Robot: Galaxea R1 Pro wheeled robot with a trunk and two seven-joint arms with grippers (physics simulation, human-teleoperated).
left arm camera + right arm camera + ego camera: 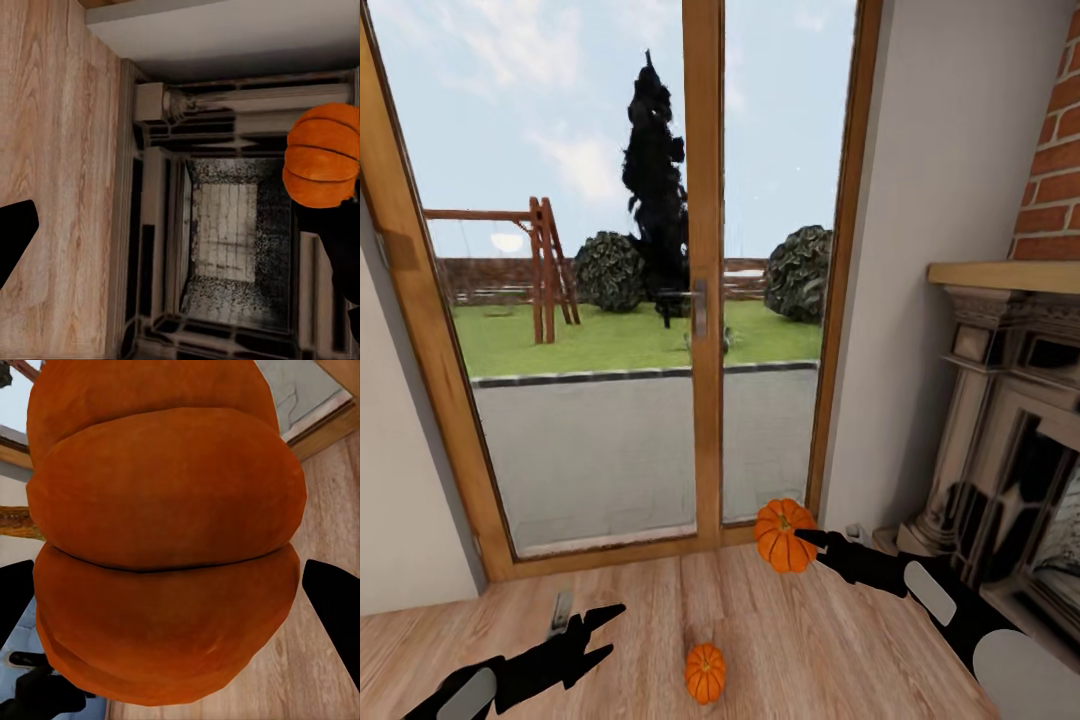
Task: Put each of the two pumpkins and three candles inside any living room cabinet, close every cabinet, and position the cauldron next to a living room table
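My right gripper is shut on one bright-orange pumpkin and holds it off the wooden floor, near the foot of the glass door. That pumpkin bulges between the two black fingertips in the right wrist view. It also shows as an orange pumpkin in front of the fireplace in the left wrist view. A second pumpkin sits upright on the floor between my arms. My left gripper is open and empty, low to the left of that pumpkin.
A wood-framed glass door with a handle looks onto a garden straight ahead. A stone fireplace with a wooden mantel and a brick chimney stands at the right. White walls flank the door. Wooden floor lies in front of me.
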